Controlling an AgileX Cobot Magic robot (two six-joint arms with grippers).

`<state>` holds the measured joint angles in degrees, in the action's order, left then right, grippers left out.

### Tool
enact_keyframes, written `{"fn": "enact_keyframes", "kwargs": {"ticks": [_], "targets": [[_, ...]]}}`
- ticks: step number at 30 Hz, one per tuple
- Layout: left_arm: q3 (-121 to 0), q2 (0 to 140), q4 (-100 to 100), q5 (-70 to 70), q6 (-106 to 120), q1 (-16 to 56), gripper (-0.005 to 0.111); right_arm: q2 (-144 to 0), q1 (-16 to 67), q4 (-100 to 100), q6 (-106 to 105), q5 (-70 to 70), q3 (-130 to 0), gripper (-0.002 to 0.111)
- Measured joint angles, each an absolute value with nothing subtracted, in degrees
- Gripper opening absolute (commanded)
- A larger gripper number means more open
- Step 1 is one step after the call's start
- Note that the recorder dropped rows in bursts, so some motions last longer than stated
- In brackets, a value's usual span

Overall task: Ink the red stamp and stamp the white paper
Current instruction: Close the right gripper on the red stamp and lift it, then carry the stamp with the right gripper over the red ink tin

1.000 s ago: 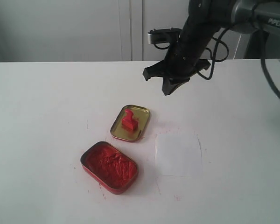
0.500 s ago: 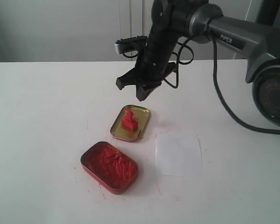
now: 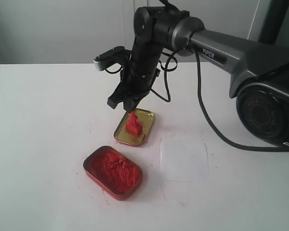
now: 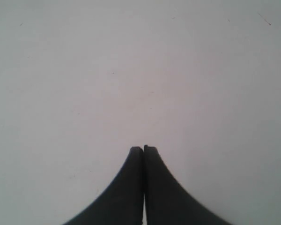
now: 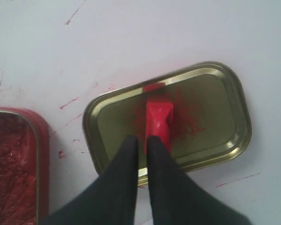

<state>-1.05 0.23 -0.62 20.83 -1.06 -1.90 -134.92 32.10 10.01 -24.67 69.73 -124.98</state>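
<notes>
The red stamp (image 3: 133, 125) stands upright in the gold tin lid (image 3: 145, 136) near the middle of the table. My right gripper (image 3: 121, 105) hangs just above and behind the lid's far-left end, apart from the stamp. In the right wrist view its jaws (image 5: 142, 139) are open by a narrow gap, empty, with the stamp (image 5: 158, 123) just beyond the tips. The white paper (image 3: 184, 159) lies flat to the right of the lid. In the left wrist view my left gripper (image 4: 143, 149) is shut over bare white tabletop, holding nothing.
An open red tin of lumpy red ink paste (image 3: 113, 172) lies in front of the lid, also at the edge of the right wrist view (image 5: 14, 168). Red ink smears mark the table around the lid (image 5: 215, 117). The right arm and its cable stretch in from the back right.
The right arm swept from the back right leftward and down to just above the gold lid and stamp. Its jaws have parted slightly. Stamp, tins and paper have not moved.
</notes>
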Motion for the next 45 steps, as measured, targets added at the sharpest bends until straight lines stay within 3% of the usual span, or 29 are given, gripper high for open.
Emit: {"fn": "enact_keyframes", "kwargs": {"ticks": [4, 16, 20, 25, 45], "targets": [[-1.0, 0.2, -0.6, 20.8, -1.1, -1.9, 0.000, -134.9, 32.2, 8.5, -25.5, 69.4, -125.0, 0.036], [-1.0, 0.2, -0.6, 20.8, -1.1, -1.9, 0.000, -140.1, 32.2, 7.1, -25.1, 66.9, -125.1, 0.036], [-1.0, 0.2, -0.6, 20.8, -1.1, -1.9, 0.000, -140.5, 32.2, 6.6, -25.1, 66.8, -125.1, 0.027], [-1.0, 0.2, -0.6, 20.8, -1.1, -1.9, 0.000, -140.5, 32.2, 6.6, -24.9, 66.5, -125.1, 0.001], [-1.0, 0.2, -0.6, 20.8, -1.1, -1.9, 0.000, -134.9, 32.2, 6.6, -23.0, 66.1, -125.1, 0.000]]}}
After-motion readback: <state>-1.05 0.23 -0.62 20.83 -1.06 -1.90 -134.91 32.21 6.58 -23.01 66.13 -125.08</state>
